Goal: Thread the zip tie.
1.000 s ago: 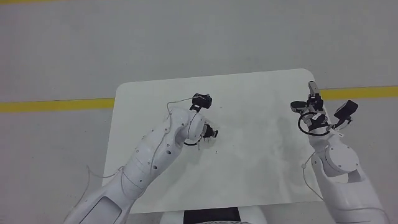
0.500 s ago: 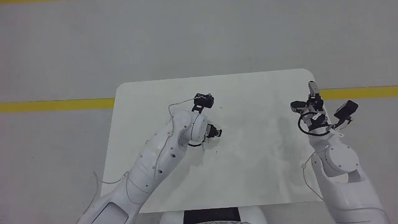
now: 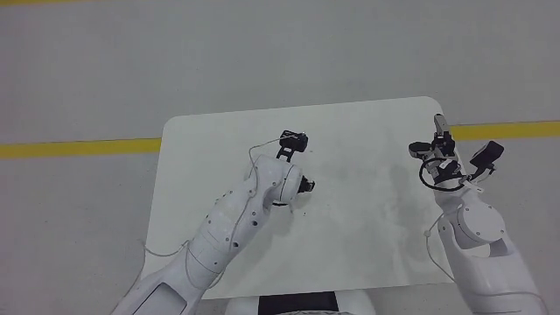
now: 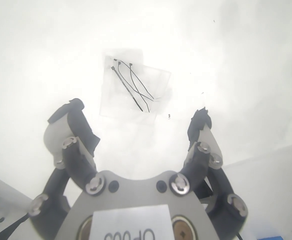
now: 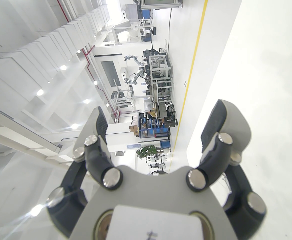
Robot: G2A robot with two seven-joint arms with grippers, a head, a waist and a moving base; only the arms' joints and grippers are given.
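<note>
bag [image 4: 158,81], clear, w/ black zip ties [image 4: 127,89] inside, flat on table [image 4: 48,38].

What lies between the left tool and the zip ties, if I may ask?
In the left wrist view, only the clear sheet holding the zip ties and bare table.

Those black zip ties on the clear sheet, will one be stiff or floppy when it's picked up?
Probably floppy: the zip ties are thin and curve where they lie. Likely very light, and lying flat on the sheet they may be hard to pinch; the sheet could slide.
</note>
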